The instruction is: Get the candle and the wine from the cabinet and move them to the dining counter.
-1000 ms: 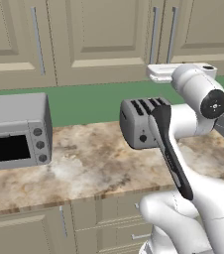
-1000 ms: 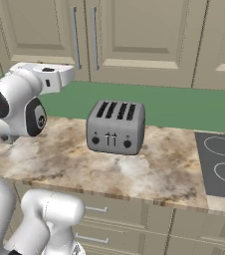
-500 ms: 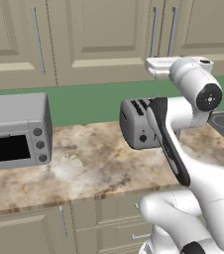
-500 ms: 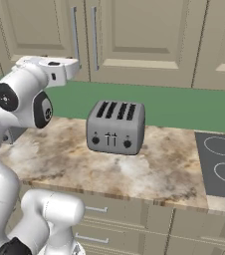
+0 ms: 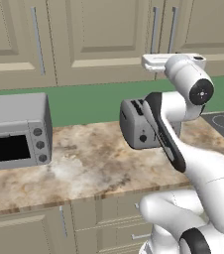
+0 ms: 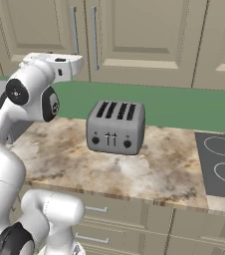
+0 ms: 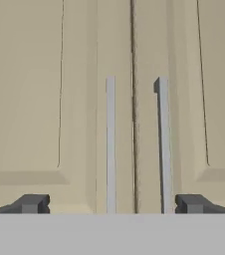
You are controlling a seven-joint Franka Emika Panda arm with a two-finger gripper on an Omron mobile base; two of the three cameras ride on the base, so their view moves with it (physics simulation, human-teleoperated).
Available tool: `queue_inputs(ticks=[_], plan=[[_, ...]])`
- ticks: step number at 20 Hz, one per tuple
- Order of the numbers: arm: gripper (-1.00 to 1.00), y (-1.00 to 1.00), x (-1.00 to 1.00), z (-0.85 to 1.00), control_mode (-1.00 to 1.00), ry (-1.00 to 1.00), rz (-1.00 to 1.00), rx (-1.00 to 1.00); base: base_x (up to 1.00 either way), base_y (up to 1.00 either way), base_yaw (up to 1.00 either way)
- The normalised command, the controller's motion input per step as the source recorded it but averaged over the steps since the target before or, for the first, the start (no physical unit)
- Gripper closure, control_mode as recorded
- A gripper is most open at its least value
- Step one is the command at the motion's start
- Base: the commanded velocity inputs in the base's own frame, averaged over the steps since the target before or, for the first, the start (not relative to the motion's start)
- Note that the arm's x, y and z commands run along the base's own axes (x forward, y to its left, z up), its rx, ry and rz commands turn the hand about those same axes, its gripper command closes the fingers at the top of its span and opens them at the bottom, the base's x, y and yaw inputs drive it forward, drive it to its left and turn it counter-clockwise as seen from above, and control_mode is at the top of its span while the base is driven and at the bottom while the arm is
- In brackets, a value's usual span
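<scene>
The cabinet (image 7: 35,99) faces me with both panelled doors shut, so the candle and the wine are hidden behind them. Two vertical silver handles (image 7: 110,144) (image 7: 163,144) flank the seam between the doors. My gripper (image 7: 112,204) is open, level with the handles' lower ends, a dark fingertip (image 7: 32,203) out on each side and nothing between them. From the base views the white hand (image 5: 156,62) (image 6: 59,62) is held high above the worktop, pointing at the cabinet (image 5: 104,39) (image 6: 134,30) a short way in front of its doors.
A grey toaster (image 5: 136,124) (image 6: 115,127) stands on the marbled worktop (image 5: 94,163) below the hand. A silver toaster oven (image 5: 15,131) sits at the left, a black hob (image 6: 224,164) at the right. A green backsplash (image 6: 184,107) runs under the cabinets.
The hand has risen a little and moved closer to the cabinet doors. Its jaws have stayed open, and the doors are still shut.
</scene>
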Motion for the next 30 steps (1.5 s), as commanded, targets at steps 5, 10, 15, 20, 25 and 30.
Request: queue_inputs(ticks=[5, 10, 15, 20, 25, 30], plan=[[-1.0, 0.0, 0.43, 0.0, -1.0, -0.01, 0.07, 0.0, 0.0, 0.0, 0.0], [-1.0, 0.0, 0.4, 0.0, -1.0, -0.03, 0.07, 0.0, 0.0, 0.0, 0.0], [-1.0, -0.09, 0.34, 0.0, -1.0, -0.04, 0.03, 0.0, 0.0, 0.0, 0.0], [-1.0, -0.13, 0.35, 0.0, -1.0, -0.03, 0.01, 0.01, 0.0, 0.0, 0.0], [-1.0, -0.11, 0.33, 0.0, -1.0, -0.02, 0.01, 0.0, 0.0, 0.0, 0.0], [-1.0, -0.03, 0.33, 0.0, -1.0, 0.0, 0.0, 0.0, 0.0, 0.0, 0.0]])
